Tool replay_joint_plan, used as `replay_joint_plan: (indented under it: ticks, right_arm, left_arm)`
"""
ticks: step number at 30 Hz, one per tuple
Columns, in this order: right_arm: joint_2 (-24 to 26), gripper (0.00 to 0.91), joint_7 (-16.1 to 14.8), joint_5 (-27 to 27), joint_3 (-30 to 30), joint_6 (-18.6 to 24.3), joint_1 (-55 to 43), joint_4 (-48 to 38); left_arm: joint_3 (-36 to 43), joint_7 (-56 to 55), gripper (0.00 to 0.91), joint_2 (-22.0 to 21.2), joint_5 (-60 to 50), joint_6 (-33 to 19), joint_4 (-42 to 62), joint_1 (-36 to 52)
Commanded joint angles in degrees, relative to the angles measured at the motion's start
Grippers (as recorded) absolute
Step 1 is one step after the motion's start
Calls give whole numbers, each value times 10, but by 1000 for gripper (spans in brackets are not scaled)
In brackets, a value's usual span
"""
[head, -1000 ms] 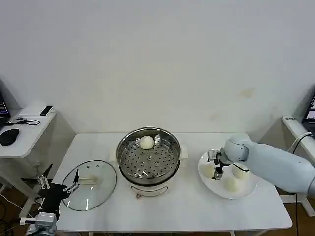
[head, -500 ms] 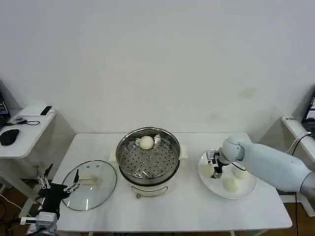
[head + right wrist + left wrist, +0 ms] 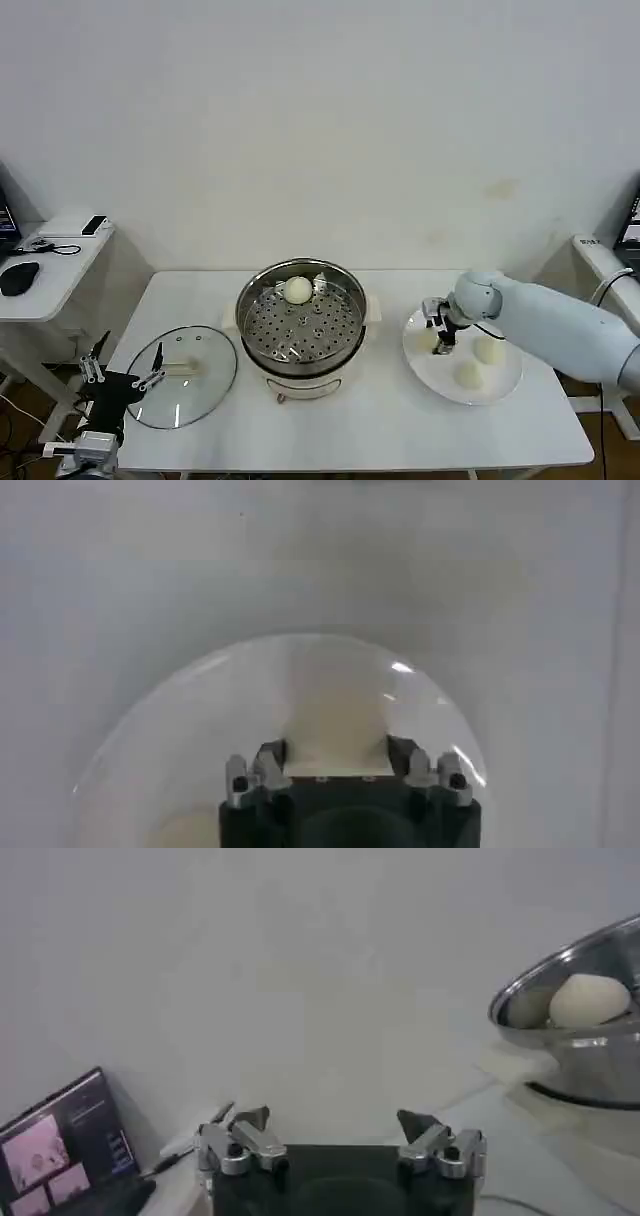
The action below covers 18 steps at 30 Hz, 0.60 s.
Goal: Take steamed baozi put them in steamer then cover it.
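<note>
The steamer (image 3: 301, 320) stands at the middle of the table (image 3: 350, 430), and everything else is placed from it. One steamed baozi (image 3: 298, 290) already lies on the perforated tray at the far side of the pot. To the steamer's right lies a white plate (image 3: 500, 385) carrying the other three buns; to its left the cover (image 3: 182, 375) lies flat on the table, handle up.

The right gripper (image 3: 441, 335) is over the plate's near-steamer edge. Compared with a second ago it has drawn closer to the steamer-side bun (image 3: 431, 340) and sits a little higher on the plate — the arm has swung in and lined up on that bun rather than the two farther from the steamer. In the right wrist view the bun (image 3: 335, 710) sits squarely between the fingers (image 3: 262, 765), which bracket its sides; the jaws look closed on it, or very nearly so, with no lift visible yet.

That suggests the second transfer is at the grasp stage — one bun placed, three to go, cover untouched.

The left gripper (image 3: 122, 380) waits spread wide at the table's edge, just left of the cover, well left of the steamer.
</note>
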<state>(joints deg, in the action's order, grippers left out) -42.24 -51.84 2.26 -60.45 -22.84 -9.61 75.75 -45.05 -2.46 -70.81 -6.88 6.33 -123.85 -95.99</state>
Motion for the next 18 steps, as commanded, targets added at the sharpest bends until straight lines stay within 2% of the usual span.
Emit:
replay_joint_plan:
  ticks: [1,9,14,18]
  right_arm:
    - [21,675,-6,27,-11,-5,-77,31]
    - [7,685,6,92,-46,-28,-188,71]
    - [-30,685,20,124,-80,-44,-251,85]
    - [-83,685,39,175,-108,-61,-312,94]
  left_arm:
    - [0,0,907,1,0,1,-4,0]
    - [-1,0,907,-1,0,1,-10,0]
    - [-3,0,907,-4,0,1,-10,-2]
    - [-4,0,907,-3,0,1,-10,-3]
